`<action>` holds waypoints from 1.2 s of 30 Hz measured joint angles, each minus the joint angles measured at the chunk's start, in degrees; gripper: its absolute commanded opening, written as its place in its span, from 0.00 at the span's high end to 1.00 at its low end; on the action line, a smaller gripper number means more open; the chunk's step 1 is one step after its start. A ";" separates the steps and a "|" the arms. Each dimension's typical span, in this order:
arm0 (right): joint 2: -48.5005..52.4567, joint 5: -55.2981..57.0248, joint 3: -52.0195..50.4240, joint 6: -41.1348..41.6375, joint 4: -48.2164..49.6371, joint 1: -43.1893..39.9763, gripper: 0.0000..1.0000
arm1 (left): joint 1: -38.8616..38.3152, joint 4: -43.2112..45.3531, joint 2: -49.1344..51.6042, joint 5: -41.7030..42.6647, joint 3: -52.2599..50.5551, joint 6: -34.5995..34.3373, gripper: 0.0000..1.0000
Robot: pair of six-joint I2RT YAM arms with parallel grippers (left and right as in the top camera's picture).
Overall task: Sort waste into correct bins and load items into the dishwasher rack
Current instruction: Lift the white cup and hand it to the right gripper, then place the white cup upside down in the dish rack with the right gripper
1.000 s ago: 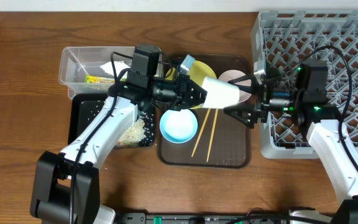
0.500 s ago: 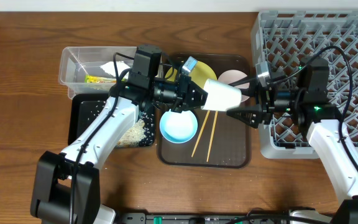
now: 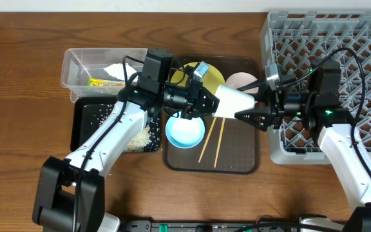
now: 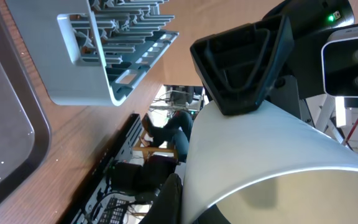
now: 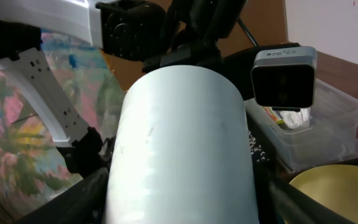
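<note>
Cup (image 3: 232, 100) held sideways in the air between both hands, over the brown tray (image 3: 237, 161)
The left hand (image 3: 206, 101) is clenched on one end of the cup. The right hand (image 3: 250, 104) has one finger on each side of the other end; one finger seems to touch the cup wall, but I cannot tell if it is grasping. On the tray below lie the blue bowl (image 3: 185, 131) and the chopsticks (image 3: 212, 142), with the yellow plate (image 3: 212, 73) and the pink bowl (image 3: 240, 80) at the far side. The rack (image 3: 340, 38) stands to the right. The clear tub (image 3: 73, 67) holds the wrapper (image 3: 98, 82) and the tissue (image 3: 116, 69), and rice (image 3: 137, 136) lies in the black bin (image 3: 81, 132) on the desk (image 3: 18, 129)
</note>
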 measured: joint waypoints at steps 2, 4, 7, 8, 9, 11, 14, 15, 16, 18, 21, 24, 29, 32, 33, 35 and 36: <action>0.00 0.02 0.00 0.00 0.02 0.00 0.38 | 0.00 0.00 0.00 -0.07 0.00 0.00 0.94; 0.00 0.20 0.00 0.04 -0.04 0.00 0.39 | 0.02 0.00 0.00 -0.17 0.00 0.02 0.94; 0.00 0.31 0.00 0.04 -0.02 0.00 0.41 | 0.04 -0.02 0.00 -0.26 0.00 0.02 0.94; 0.00 0.33 0.00 0.04 -0.04 0.00 0.42 | 0.04 -0.02 0.00 -0.26 0.00 0.02 0.94; 0.00 0.35 0.00 0.04 -0.02 0.00 0.42 | 0.04 -0.02 0.00 -0.26 0.00 0.02 0.94; 0.00 0.37 0.00 0.04 -0.02 0.00 0.43 | 0.04 -0.02 0.00 -0.28 0.00 0.00 0.87; 0.00 0.94 0.00 0.02 -0.39 0.00 0.46 | 0.04 0.11 0.00 -0.31 0.00 0.13 0.59; 0.00 1.53 0.00 0.02 -0.85 0.00 0.46 | 0.02 0.13 0.00 -0.44 0.00 0.35 0.53; 0.00 2.36 0.00 0.04 -1.55 0.00 0.46 | 0.00 0.13 0.00 -0.68 -0.02 1.11 0.47; 0.00 5.09 0.02 -0.02 -3.69 0.00 0.47 | 0.00 -0.68 0.00 -2.10 -0.02 3.34 0.36; 0.00 9.70 0.02 -0.09 -7.21 0.00 0.48 | 0.26 -6.51 0.00 -8.41 -0.04 8.39 0.30; 0.00 17.14 0.02 -0.07 -10.32 -0.04 0.47 | 0.81 -13.79 0.00 -18.88 -0.02 13.64 0.28; -0.59 29.79 0.04 1.20 -15.76 -0.72 0.56 | 2.14 -24.33 -0.48 -35.54 -0.11 21.33 0.28; -2.58 37.38 1.36 3.21 -23.91 -2.27 0.82 | 3.32 -28.94 -3.41 -44.39 -0.15 24.59 0.28; -3.50 40.22 2.60 3.89 -27.45 -2.99 0.92 | 3.78 -30.60 -5.51 -47.71 -0.17 25.44 0.28; -4.83 45.11 5.81 4.39 -32.85 -3.69 0.99 | 4.37 -32.70 -9.62 -52.76 -0.17 26.40 0.28; -5.31 47.21 7.45 4.55 -34.91 -3.85 0.99 | 4.63 -33.75 -11.69 -54.93 -0.17 26.86 0.28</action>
